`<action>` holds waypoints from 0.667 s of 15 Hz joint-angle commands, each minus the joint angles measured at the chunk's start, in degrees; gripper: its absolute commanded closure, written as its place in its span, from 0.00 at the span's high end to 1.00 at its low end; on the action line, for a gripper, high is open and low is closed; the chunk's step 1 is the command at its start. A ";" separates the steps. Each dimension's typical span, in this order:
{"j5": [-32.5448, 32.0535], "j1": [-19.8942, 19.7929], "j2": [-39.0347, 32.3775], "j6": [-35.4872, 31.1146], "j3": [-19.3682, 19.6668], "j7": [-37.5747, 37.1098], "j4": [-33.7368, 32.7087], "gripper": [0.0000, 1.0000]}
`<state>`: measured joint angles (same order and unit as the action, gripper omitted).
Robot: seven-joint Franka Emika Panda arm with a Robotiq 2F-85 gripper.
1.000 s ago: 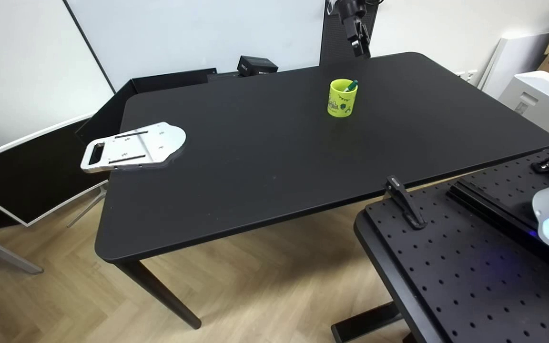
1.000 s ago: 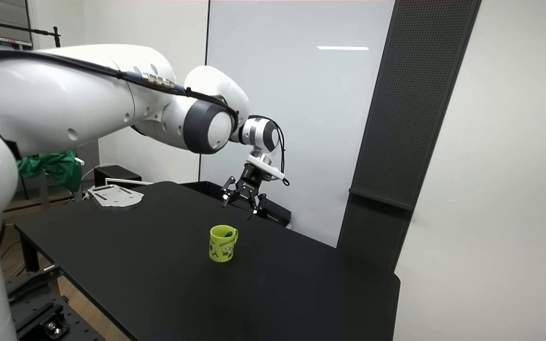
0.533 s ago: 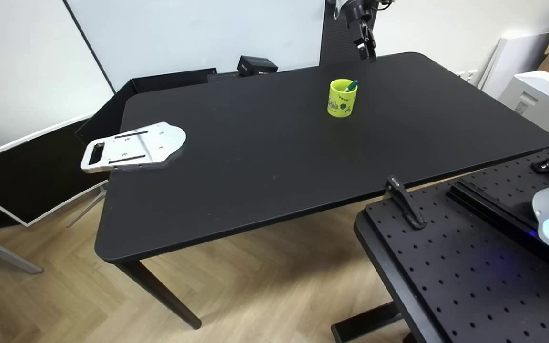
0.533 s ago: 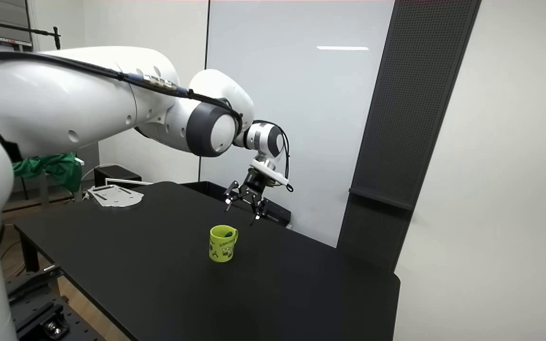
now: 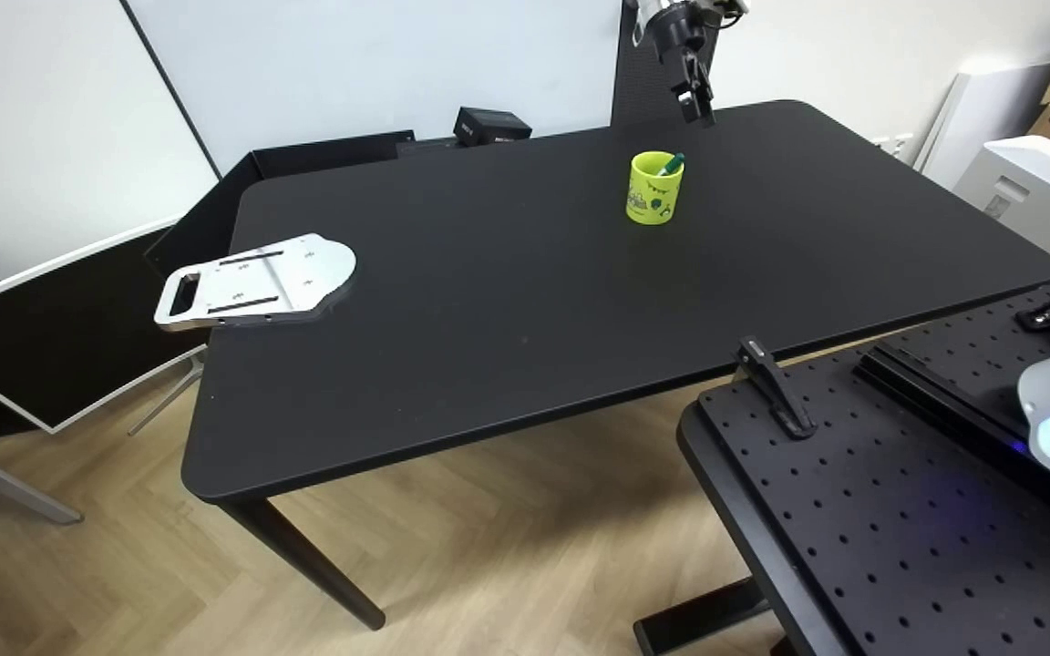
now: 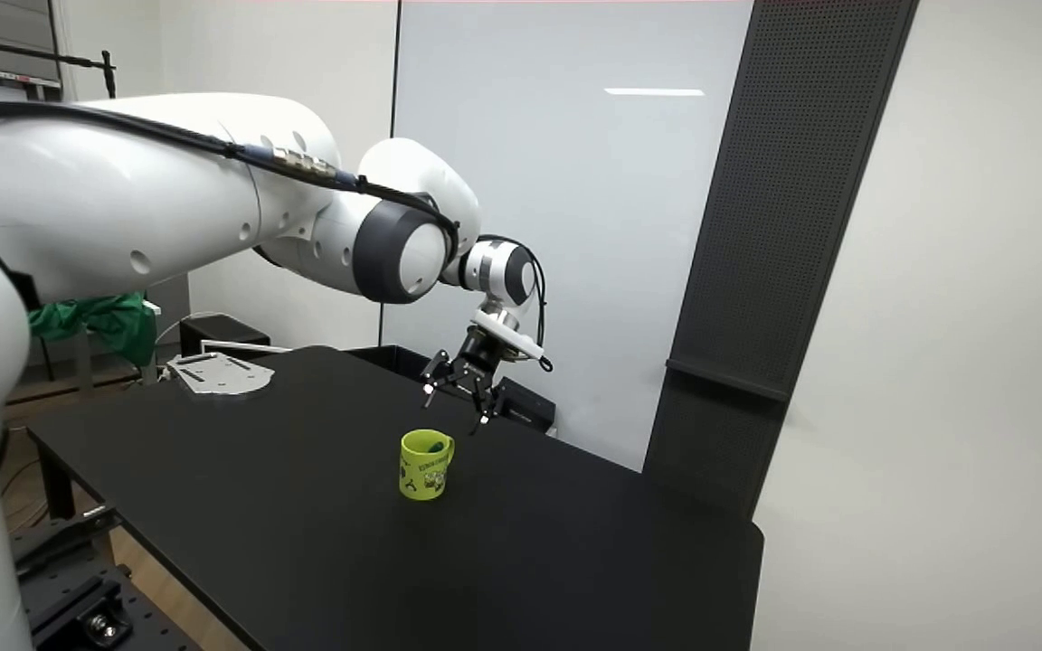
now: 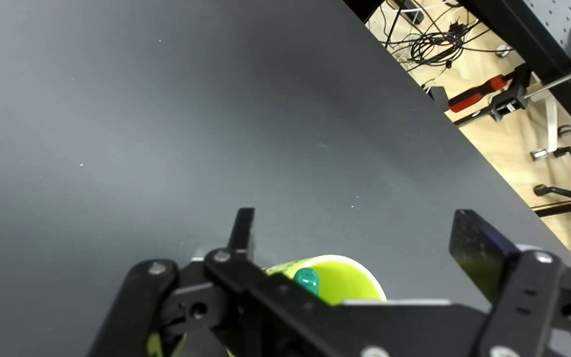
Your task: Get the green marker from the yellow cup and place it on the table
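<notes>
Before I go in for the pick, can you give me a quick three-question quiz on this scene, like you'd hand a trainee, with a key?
1. Short answer: which end of the white plate juts out past the edge of the table?
2. True or false: the end effector has its jaws apart.
3. Multiple choice: where is the green marker?
A) lying on the table
B) inside the yellow cup
C) gripped by the end effector

Key
1: the end with the slotted handle
2: true
3: B
</notes>
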<state>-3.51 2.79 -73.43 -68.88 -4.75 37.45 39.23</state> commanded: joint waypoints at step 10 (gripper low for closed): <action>0.85 1.81 -4.59 -2.74 -0.90 -0.55 -1.62 0.60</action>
<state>-3.12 4.63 -77.09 -71.87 -5.49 37.45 39.27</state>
